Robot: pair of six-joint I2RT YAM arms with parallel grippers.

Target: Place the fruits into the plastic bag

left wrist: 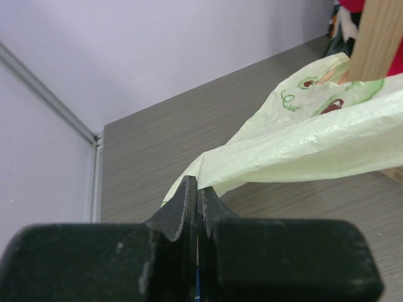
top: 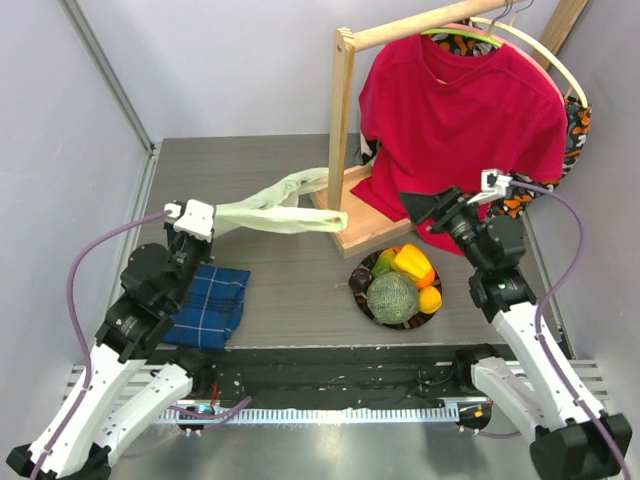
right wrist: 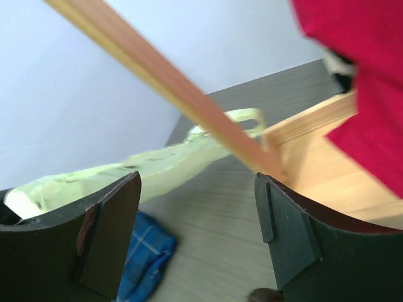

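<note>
Top external view: the left gripper [top: 205,218] is clenched on one end of the bag [top: 280,215]. The bag is drawn out in a long strip across the desk [top: 290,290], and its far end reaches the foot of the wooden rack [top: 342,130]. A red shirt [top: 465,120] hangs on the rack. The fruits sit heaped on a plate [top: 362,308] just in front of the rack's base, the melon [top: 392,297] nearest and the yellow pepper [top: 412,262] behind it, well apart from the bag. A blue cloth [top: 210,305] lies by the left arm. The right gripper [top: 418,208] hangs released beside the shirt, above the rack's base. In the right wrist view the rack's slanted bar [right wrist: 170,88] crosses between its spread fingers and the bag [right wrist: 164,163].
</note>
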